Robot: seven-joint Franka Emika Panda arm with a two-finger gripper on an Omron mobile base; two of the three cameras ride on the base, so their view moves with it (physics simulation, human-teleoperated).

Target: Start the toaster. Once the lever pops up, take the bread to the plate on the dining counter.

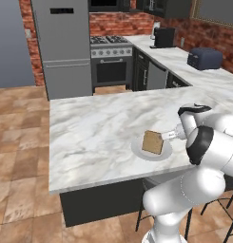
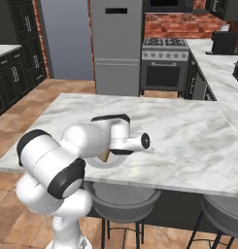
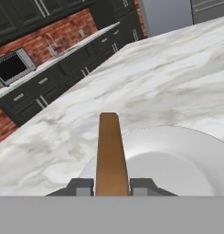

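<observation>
In the left base view, the bread slice [image 1: 152, 142] was seen standing on edge over the white plate [image 1: 139, 151], which was set on the marbled dining counter [image 1: 99, 128]. The gripper [image 1: 166, 136] was reached in from the slice's right edge, and the slice was held at that edge between closed fingers. Far beyond the fingers, on the back counter [image 1: 184, 61], the navy toaster [image 1: 204, 58] was seen, with the black coffee machine [image 1: 163, 37] further along. A steel refrigerator [image 1: 61, 47] and a range [image 1: 111, 59] were seen against the brick wall.

In the right base view, the wrist and hand were turned to the right across the dining counter [image 2: 188, 136], and the fingers were hidden by the arm. A small tan corner of the bread [image 2: 105, 155] was visible just below the hand, with the plate [image 2: 110, 162] under it. Two round stools [image 2: 123, 197] were tucked beneath the overhang.

In the hand view, the slice [image 3: 111, 153] was seen edge-on, clamped between the two dark fingertips [image 3: 80, 187] at the gripper [image 3: 112, 187]. The plate [image 3: 186, 160] was spread directly beyond and beneath the fingers, and the marbled top [image 3: 168, 77] extended past it toward dark cabinets [image 3: 63, 77]
</observation>
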